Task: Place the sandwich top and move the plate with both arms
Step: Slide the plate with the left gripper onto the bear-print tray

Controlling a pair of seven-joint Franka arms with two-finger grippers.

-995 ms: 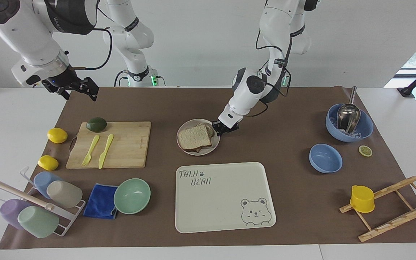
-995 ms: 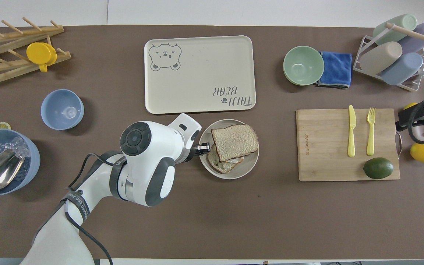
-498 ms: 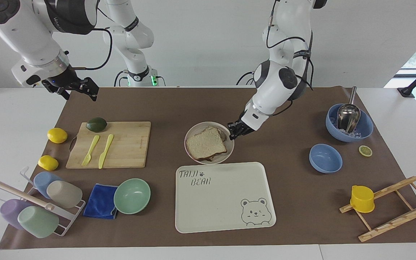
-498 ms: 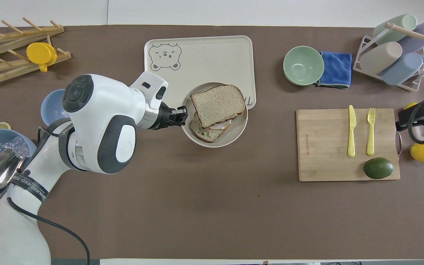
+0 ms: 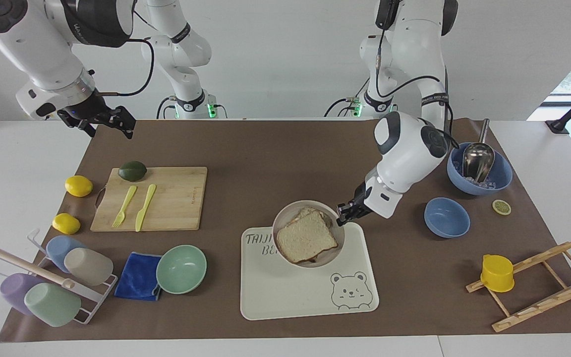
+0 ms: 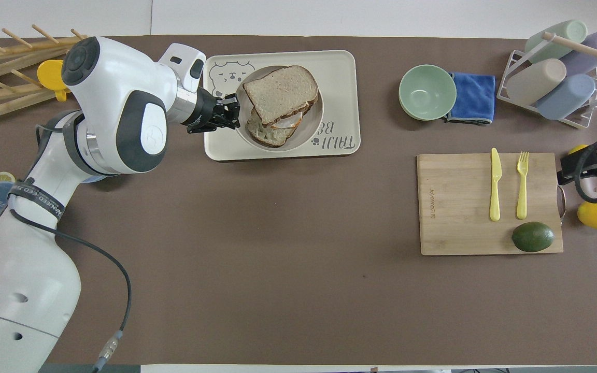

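So the left arm (image 5: 407, 148) is swinging the plate (image 5: 285, 218) off the brown desk mat and out over the cream tray (image 5: 310, 297), fingers (image 6: 230, 110) clenched on the plate's rim. The bread top (image 5: 306, 238) is riding along, sitting on the sandwich, so I'd say it's nearly done. The right gripper (image 5: 108, 120) is waiting, fingers released, over the mat's right edge. The tray is printed "TAIJI BEAR", half covered now.

Left gripper (image 6: 230, 110) clamped on plate (image 6: 315, 135) rim, over tray (image 6: 340, 67).
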